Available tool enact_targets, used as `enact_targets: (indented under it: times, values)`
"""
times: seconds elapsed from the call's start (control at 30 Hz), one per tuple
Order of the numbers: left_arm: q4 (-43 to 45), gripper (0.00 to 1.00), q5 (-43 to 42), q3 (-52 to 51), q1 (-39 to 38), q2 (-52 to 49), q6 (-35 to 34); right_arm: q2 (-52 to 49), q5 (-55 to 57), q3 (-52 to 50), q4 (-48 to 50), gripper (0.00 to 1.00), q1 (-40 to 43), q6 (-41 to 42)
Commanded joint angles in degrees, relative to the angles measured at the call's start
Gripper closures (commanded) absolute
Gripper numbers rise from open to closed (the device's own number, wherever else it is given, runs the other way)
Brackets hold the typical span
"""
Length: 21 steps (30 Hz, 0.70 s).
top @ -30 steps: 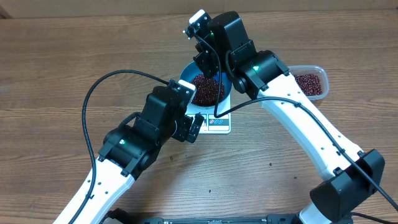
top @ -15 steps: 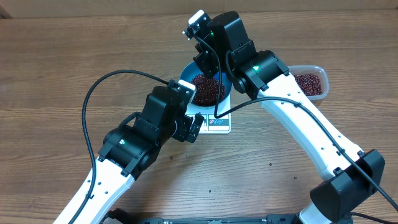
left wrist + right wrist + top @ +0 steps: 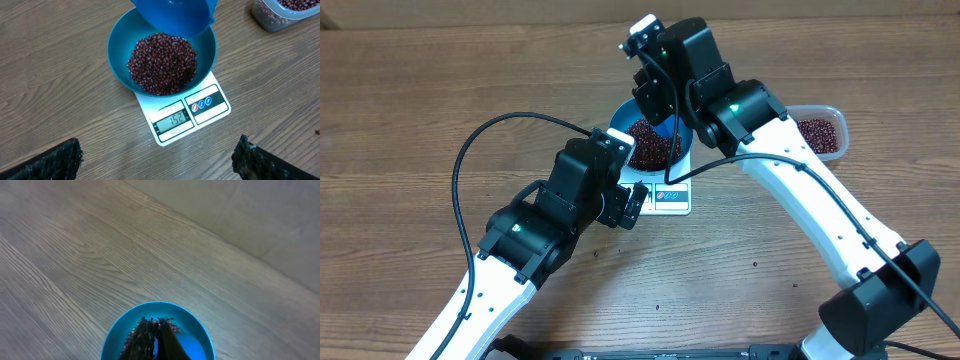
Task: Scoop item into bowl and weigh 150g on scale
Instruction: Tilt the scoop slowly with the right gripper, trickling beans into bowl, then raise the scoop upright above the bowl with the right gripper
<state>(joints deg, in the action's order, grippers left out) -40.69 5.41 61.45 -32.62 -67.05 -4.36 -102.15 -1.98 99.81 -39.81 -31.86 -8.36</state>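
The blue bowl (image 3: 118, 48) stands on the white scale (image 3: 215, 106) with a heap of dark red-brown beans (image 3: 162, 62) in it. The display (image 3: 172, 120) reads 152. My right gripper (image 3: 156, 337) is shut on a blue scoop (image 3: 172, 15), which hangs tilted over the bowl's far rim. In the right wrist view the shut fingers cover most of the beans (image 3: 131, 335) inside the bowl (image 3: 120, 330). My left gripper (image 3: 157, 165) is open and empty above the table just in front of the scale. From overhead, bowl (image 3: 620, 122) and scale (image 3: 670, 198) lie between the arms.
A clear plastic tub (image 3: 817, 132) holding more beans sits to the right of the bowl, seen also as the tub (image 3: 285, 15) at the top right of the left wrist view. A few stray beans (image 3: 655, 307) lie on the wooden table near its front.
The right arm's wrist has shifted slightly over the bowl, scoop still held. The left arm has not moved.
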Motion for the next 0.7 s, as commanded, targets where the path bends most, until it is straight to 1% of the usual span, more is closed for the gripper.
enact_targets:
  times: [0.0,0.27,0.47,0.67]
  values:
    - [0.20,0.01,0.55,-0.33,-0.02,-0.46,-0.37,1.84,-4.00,1.88,0.55,0.96,2.38,4.61]
    - [0.20,0.01,0.55,-0.33,-0.02,-0.46,-0.37,1.84,-11.04,1.88,0.50,0.96,7.52,10.60]
    - [0.20,0.00,0.55,-0.33,-0.02,-0.48,-0.37,1.84,-14.86,1.88,0.26,0.96,9.92,11.41]
    - [0.20,0.00,0.55,-0.33,-0.02,-0.48,-0.37,1.84,-15.30,1.88,0.31,0.96,11.58,13.09]
